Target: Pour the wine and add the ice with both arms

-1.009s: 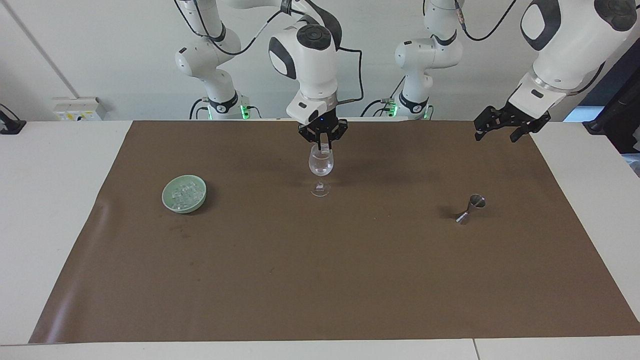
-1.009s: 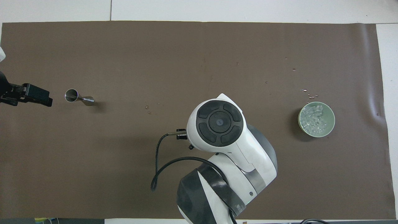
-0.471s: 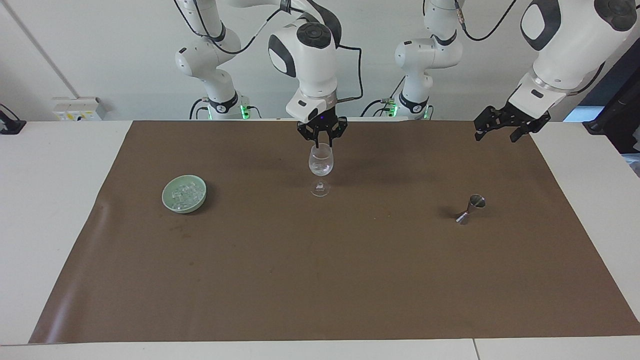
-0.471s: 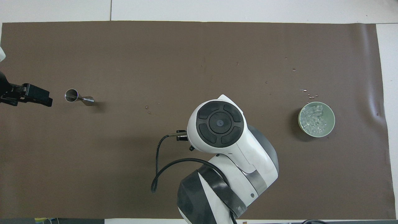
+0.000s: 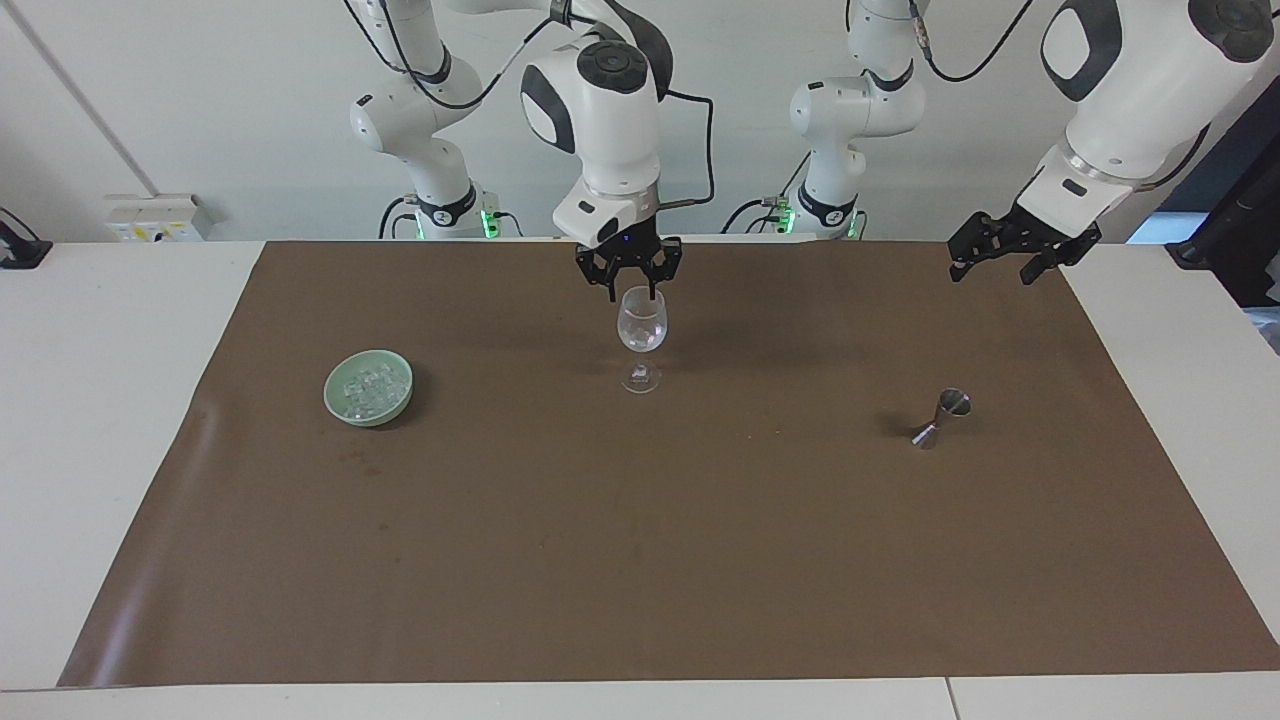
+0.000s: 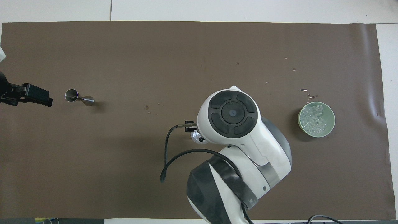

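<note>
R gripper (image 5: 630, 290) hangs just over the rim of the wine glass (image 5: 641, 335), jaws parted a little, nothing between them; in the overhead view the R arm hides it and only a sliver of glass shows (image 6: 196, 137). Glass stands upright on the brown mat (image 5: 640, 560), abt mid-length of the counter (image 5: 90, 420) & toward the robots' edge. I can't tell what's inside it.

L gripper (image 5: 1010, 255) waits in the air over the mat at the L arm's end, abt midway between front and back; jaws wide, empty. From overhead it shows at the frame edge (image 6: 34, 95).

Ice (image 5: 370, 385) sits in the pale green bowl (image 5: 345, 408), toward the R arm's end of the mat, well apart from the glass; overhead it's a heap of clear cubes (image 6: 315, 118) in the bowl (image 6: 331, 129). A few clear bits (image 6: 309, 93) lie on the mat near the bowl, farther from the robots.

Steel jigger (image 5: 940, 418) (image 6: 79, 98) stands upright toward the L arm's end; overhead its open cup end shows nearer the L gripper
</note>
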Controlling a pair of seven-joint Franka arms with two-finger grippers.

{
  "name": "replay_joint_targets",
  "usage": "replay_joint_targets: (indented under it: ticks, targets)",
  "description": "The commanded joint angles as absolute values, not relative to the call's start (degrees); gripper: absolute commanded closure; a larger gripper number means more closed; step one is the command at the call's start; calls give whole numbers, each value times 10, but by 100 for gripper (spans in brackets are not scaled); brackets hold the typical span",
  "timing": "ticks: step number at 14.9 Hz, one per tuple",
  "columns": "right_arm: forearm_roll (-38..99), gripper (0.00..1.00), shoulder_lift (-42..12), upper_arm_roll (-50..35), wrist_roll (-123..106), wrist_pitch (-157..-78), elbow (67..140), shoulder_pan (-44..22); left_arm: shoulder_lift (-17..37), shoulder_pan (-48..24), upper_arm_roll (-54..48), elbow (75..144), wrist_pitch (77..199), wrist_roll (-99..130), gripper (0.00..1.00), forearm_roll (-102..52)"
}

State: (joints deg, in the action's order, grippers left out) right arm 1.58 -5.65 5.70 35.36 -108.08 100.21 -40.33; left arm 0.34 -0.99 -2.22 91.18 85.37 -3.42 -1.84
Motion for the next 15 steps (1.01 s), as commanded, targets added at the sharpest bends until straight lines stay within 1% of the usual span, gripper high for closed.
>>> replay_joint_targets:
  ticks: [1,3,5,7,9,11,13,15]
  targets:
    - [-5,0,-25,54,308,-1054,1003,-358,-5,-9,-21,921,851,-39,0,-14]
    - [0,0,7,55,280,-1027,1007,-308,-5,-9,-21,921,851,-39,0,-14]
    - [1,0,35,56,263,-978,1008,-260,-5,-9,-21,921,851,-39,0,-14]
    - [1,0,64,57,190,-923,1008,-199,-5,-9,-21,921,851,-39,0,-14]
    - [0,0,69,59,111,-891,1005,-127,-5,-9,-21,921,851,-39,0,-14]
    - [1,0,69,56,51,-879,1002,-44,-6,-8,-20,921,842,-36,0,-14]
    - [0,0,67,61,31,-884,1002,-13,-4,-10,-20,912,841,-33,0,-12]
    - [-3,0,65,90,30,-888,1007,-20,-7,-15,-20,917,837,-39,0,-9]
